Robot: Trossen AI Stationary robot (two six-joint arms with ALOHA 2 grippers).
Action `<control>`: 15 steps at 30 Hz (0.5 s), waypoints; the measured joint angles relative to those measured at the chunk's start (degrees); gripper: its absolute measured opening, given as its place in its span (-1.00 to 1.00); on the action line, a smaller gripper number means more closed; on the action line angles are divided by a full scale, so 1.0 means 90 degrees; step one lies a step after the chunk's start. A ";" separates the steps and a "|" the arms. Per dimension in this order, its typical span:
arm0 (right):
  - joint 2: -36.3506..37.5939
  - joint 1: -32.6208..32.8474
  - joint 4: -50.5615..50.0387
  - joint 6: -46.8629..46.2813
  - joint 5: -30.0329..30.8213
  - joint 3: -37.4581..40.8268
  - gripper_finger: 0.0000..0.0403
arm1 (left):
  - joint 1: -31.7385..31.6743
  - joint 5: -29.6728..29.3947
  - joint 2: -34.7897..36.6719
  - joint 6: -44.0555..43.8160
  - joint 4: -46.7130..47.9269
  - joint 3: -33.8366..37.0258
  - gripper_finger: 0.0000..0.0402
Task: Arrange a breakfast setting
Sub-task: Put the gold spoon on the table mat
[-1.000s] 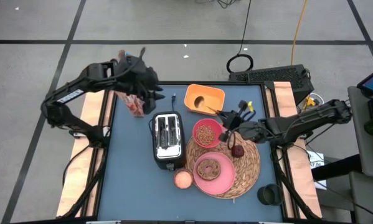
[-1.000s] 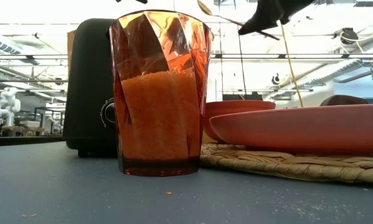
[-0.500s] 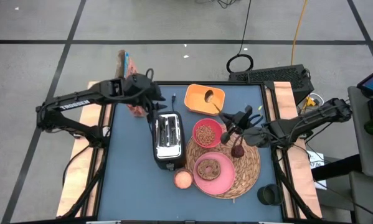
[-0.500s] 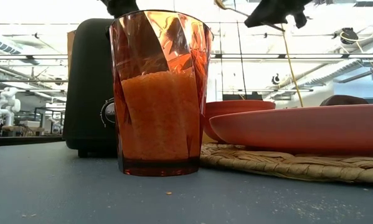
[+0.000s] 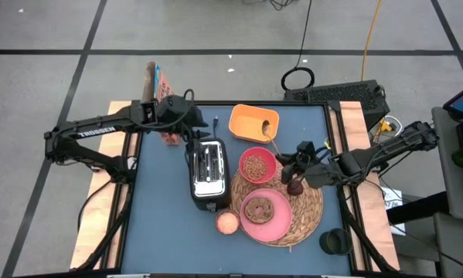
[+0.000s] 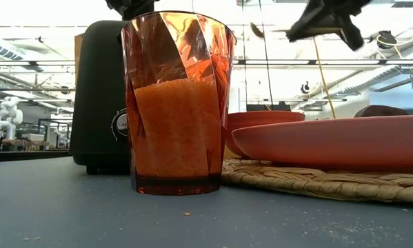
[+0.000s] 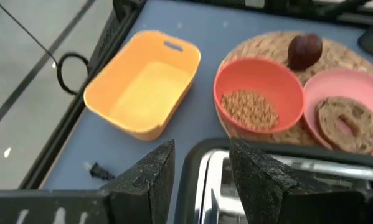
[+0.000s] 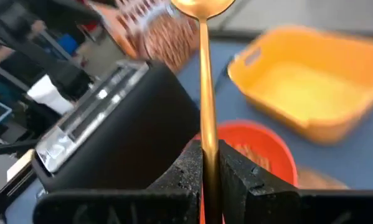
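The round straw placemat [image 5: 308, 202] lies at the table's near right. On it are the pink plate [image 5: 276, 224] with the brown ring-shaped bread [image 5: 258, 208], the pink bowl [image 5: 257, 164] holding brown grains, and the dark-red fruit [image 5: 294, 185]. My right gripper [image 5: 291, 157] hangs above the bowl's right side, shut on a gold spoon [image 5: 274, 135] whose bowl end is over the orange bin [image 5: 250, 120]. My left gripper [image 7: 202, 168] is open and empty above the far end of the black toaster [image 5: 208, 170]. My right gripper pinches the spoon's thin handle [image 8: 206, 140] between its two fingers, which lie along the handle. The spoon points away toward the table's far left, its bowl end [image 8: 202, 6] forward. It is lifted clear, about level in the low view [image 6: 256, 29].
An orange glass of juice [image 5: 227, 222] stands near the toaster's near end and fills the low view [image 6: 175, 103]. A reddish box [image 5: 163, 108] stands at the far left by my left arm. A dark cup [image 5: 333, 242] sits at the near right edge.
My right gripper has drawn back toward the table's right edge with the spoon, whose bowl end has moved from the bin's middle to its right side. My left gripper has moved away from the reddish box and down toward the toaster's far end.
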State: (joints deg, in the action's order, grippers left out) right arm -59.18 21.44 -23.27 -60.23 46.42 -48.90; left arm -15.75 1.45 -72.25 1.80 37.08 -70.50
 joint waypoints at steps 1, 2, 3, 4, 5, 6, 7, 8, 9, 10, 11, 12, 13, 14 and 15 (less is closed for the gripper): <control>-0.0002 0.0009 -0.0184 -0.0289 -0.0101 0.0000 -0.90 | 0.0000 0.0000 0.0000 0.0001 -0.0086 0.0000 -0.21; -0.0002 0.0009 -0.0382 -0.0573 -0.0220 0.0000 -0.90 | 0.0000 -0.0002 0.0000 0.0007 -0.0129 0.0000 -0.21; 0.0000 0.0007 -0.0614 -0.0872 -0.0368 0.0000 -0.90 | 0.0000 0.0000 0.0000 0.0038 -0.0138 0.0000 -0.21; 0.0000 0.0006 -0.0860 -0.1207 -0.0536 0.0000 -0.90 | 0.0000 -0.0002 0.0000 0.0085 -0.0139 0.0000 -0.21; 0.0000 0.0008 -0.1091 -0.1521 -0.0703 0.0000 -0.90 | 0.0000 0.0000 0.0000 0.0109 -0.0139 0.0000 -0.21; -0.0002 0.0007 -0.1326 -0.1822 -0.0879 0.0000 -0.90 | 0.0001 0.0000 0.0000 0.0120 -0.0139 0.0000 -0.21; -0.0002 0.0006 -0.1558 -0.2091 -0.1030 0.0000 -0.90 | 0.0002 0.0000 0.0000 0.0119 -0.0139 0.0000 -0.21; -0.0002 0.0006 -0.1769 -0.2348 -0.1169 0.0000 -0.90 | 0.0000 0.0000 0.0000 0.0119 -0.0141 0.0000 -0.21; -0.0002 0.0006 -0.1949 -0.2596 -0.1290 0.0000 -0.90 | 0.0000 0.0000 0.0000 0.0119 -0.0141 0.0000 -0.21; -0.0002 0.0006 -0.2094 -0.2819 -0.1367 0.0000 -0.90 | 0.0000 0.0000 0.0000 0.0119 -0.0141 0.0000 -0.21; -0.0002 0.0006 -0.2215 -0.3002 -0.1425 0.0000 -0.90 | 0.0000 0.0000 0.0000 0.0119 -0.0141 0.0000 -0.21; -0.0002 0.0006 -0.2293 -0.3137 -0.1483 0.0000 -0.90 | 0.0000 0.0000 0.0000 0.0117 -0.0141 0.0000 -0.21; -0.0002 0.0006 -0.2314 -0.3238 -0.1510 0.0000 -0.90 | 0.0000 0.0000 0.0000 0.0117 -0.0144 0.0000 -0.21; -0.0011 0.0006 -0.2306 -0.3306 -0.1516 0.0000 -0.90 | 0.0000 0.0000 0.0000 0.0117 -0.0144 0.0000 -0.21; -0.0025 0.0006 -0.2303 -0.3392 -0.1520 0.0000 -0.90 | 0.0002 0.0000 -0.0002 0.0117 -0.0144 0.0000 -0.21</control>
State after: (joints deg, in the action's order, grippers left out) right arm -59.40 21.50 -43.99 -90.76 32.74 -48.90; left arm -15.73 1.45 -72.27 2.85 35.79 -70.50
